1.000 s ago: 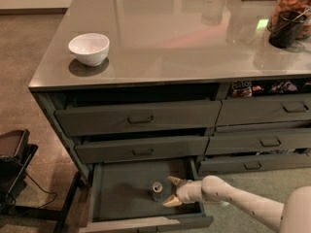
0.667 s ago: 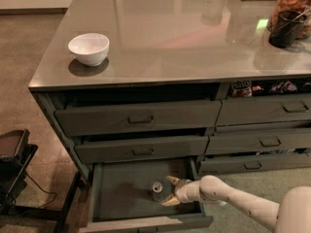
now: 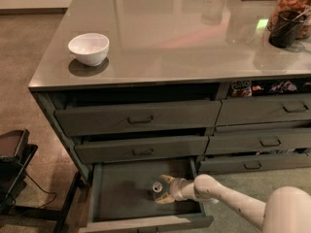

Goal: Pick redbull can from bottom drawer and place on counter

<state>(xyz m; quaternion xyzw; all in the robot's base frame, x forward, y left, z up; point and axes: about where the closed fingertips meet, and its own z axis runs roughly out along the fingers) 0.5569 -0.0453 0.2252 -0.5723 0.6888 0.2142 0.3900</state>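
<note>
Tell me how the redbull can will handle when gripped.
Upright and slim, the redbull can likely tips and rolls if nudged. Its shiny metal looks stiff, perhaps slippery. The gripper, open, sits close beside it in the bottom drawer.

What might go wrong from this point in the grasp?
The gripper sits in the bottom drawer, fingers open at the upright redbull can; an off-centre close may tip it. Lifting out, can or arm may catch the partly open drawer above. The white bowl occupies one corner of the counter.
</note>
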